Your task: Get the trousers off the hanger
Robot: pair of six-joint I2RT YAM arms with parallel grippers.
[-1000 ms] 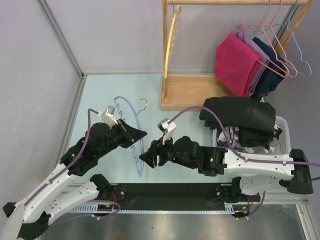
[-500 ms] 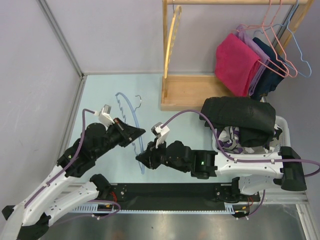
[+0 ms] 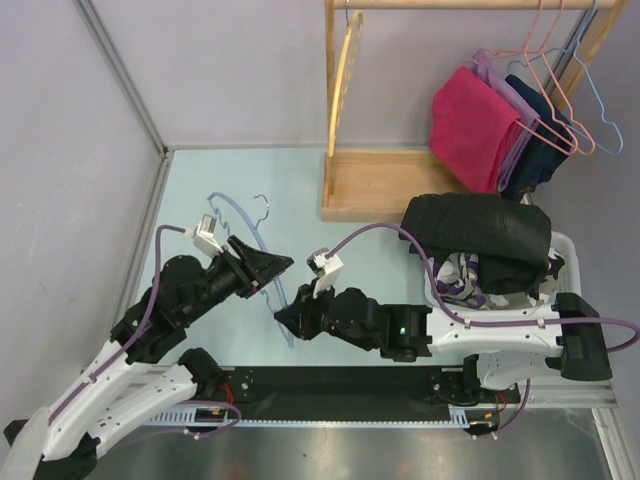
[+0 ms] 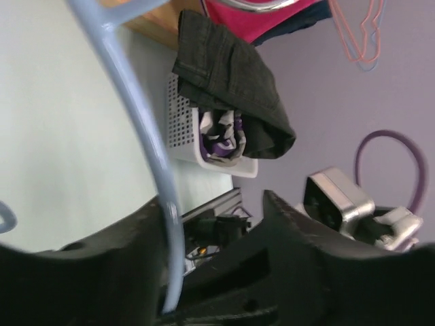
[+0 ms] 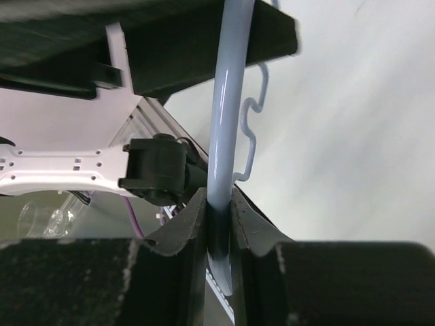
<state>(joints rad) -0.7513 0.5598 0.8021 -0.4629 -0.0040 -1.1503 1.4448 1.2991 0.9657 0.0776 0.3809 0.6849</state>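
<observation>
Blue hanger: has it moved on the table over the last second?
Yes. In the top view the blue hanger has shifted left, its hook now farther from the wooden rack base.

Bare table [image 3: 190, 185], far left: open passage. Blue hanger [image 5: 228, 102] crosses near centre, barring the way. Wooden rack base [image 3: 385, 185] blocks far centre; heaped basket [image 3: 563, 245] fills right side.

"How is the left arm set?"
"Stretched forward and to the right, with the left gripper [image 4: 214, 204] tilted and its jaws standing apart."
"And the right arm?"
"It lies low and reaches leftward. The right gripper [image 5: 219, 216] is pinched on the hanger [image 5: 228, 102] bar."
</observation>
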